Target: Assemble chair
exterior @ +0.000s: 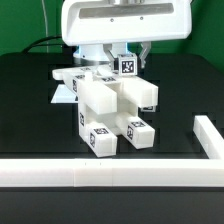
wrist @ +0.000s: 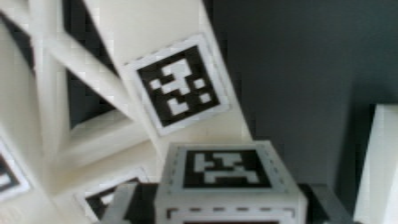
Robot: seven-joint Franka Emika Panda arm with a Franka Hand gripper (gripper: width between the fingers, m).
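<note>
The chunky white plastic chair parts (exterior: 100, 100) look smooth and glossy; the flat black desk (exterior: 30, 115) beneath looks matt.

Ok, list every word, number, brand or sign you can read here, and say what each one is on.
Words, brands, numbers: none in either view.
Signs: only square black-and-white tags on the white chair pieces; they are block patterns, not letters or digits.
In the exterior view the tags are too small to make out in detail; in the wrist view they are slightly blurred.
</note>
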